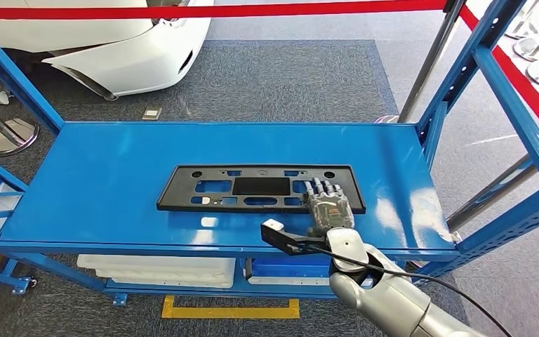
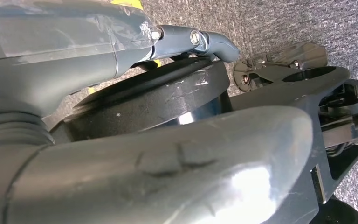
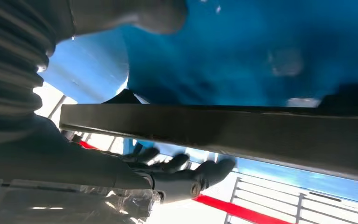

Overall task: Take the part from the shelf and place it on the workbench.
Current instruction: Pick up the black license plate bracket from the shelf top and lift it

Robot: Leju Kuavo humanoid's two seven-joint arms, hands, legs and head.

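Part (image 1: 260, 187), a flat black plate with cut-outs, lies flat on the blue shelf (image 1: 112, 182), lengthwise, nearer the front edge than the back. The right hand (image 1: 328, 205) rests over its right end, fingers (image 1: 325, 188) laid on the top face. In the right wrist view the plate's edge (image 3: 223, 128) runs between the thumb (image 3: 135, 14) and the fingers (image 3: 186, 168), which look spread either side of it, not yet pressed on; whether they bear any load I cannot tell.

To do this step well, I judge the hand should close squarely across the rim before lifting, since holding one end of so long a plate will let the far end sag or twist.

The left hand (image 2: 144, 163) hangs low; its fingers' state I cannot tell.
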